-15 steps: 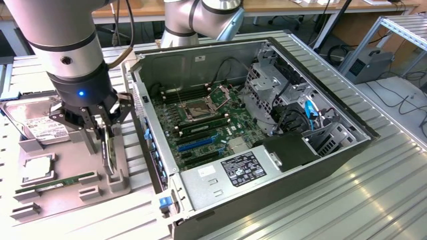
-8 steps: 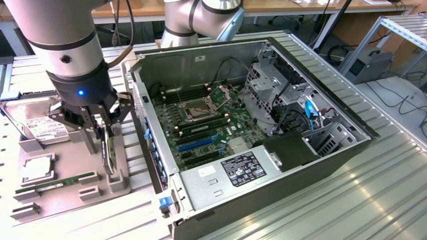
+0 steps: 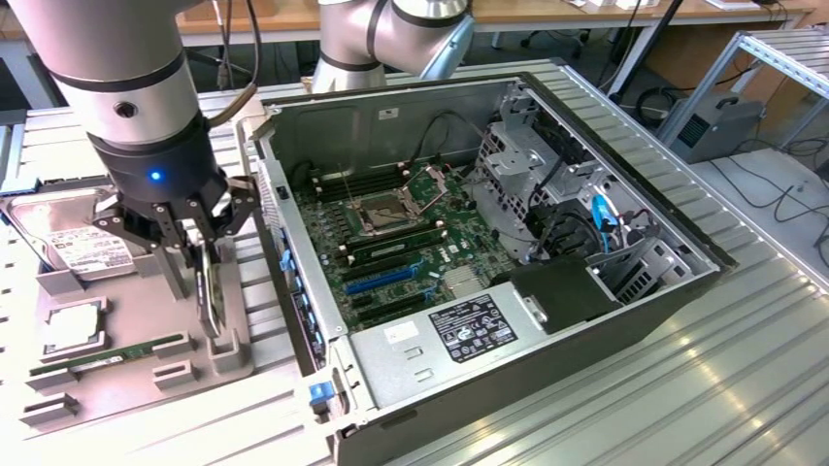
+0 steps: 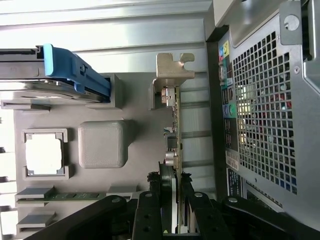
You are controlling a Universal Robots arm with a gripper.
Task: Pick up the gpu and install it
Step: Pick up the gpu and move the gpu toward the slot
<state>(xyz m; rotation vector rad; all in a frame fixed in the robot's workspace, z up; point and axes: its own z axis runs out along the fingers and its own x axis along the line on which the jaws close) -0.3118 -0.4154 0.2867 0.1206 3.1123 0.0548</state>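
Note:
The gpu (image 3: 210, 313) stands edge-on and upright in its slot on the grey holder tray (image 3: 143, 393), at the exterior view's left, beside the open computer case (image 3: 545, 320). My gripper (image 3: 205, 291) comes down from above with one finger on each flat side of the card, shut on it. In the wrist view the gpu (image 4: 173, 127) runs away from the gripper (image 4: 171, 192) as a thin dark edge. It ends in its silvery bracket (image 4: 173, 70), and the black fingers (image 4: 150, 205) press against both faces.
On the tray lie a hard drive (image 3: 78, 243) with blue rails (image 4: 70, 70), a CPU (image 3: 72, 330), a green RAM stick (image 3: 111, 357) and a grey block (image 4: 101, 144). The case's motherboard has blue expansion slots (image 3: 382, 277). The case's perforated rear panel (image 4: 265, 105) stands close beside the card.

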